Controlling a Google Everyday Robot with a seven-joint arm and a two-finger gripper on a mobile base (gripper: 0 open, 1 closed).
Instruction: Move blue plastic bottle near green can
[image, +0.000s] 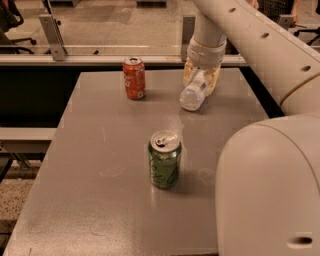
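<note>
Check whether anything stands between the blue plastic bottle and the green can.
Nothing visible does. The gripper is at the blue plastic bottle at the far side of the table; bare surface runs from it to the green can. The orange can stands left of that path.

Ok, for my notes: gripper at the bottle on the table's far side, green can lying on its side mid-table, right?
No: the camera view shows the green can standing upright mid-table; the gripper is at the blue plastic bottle.
</note>
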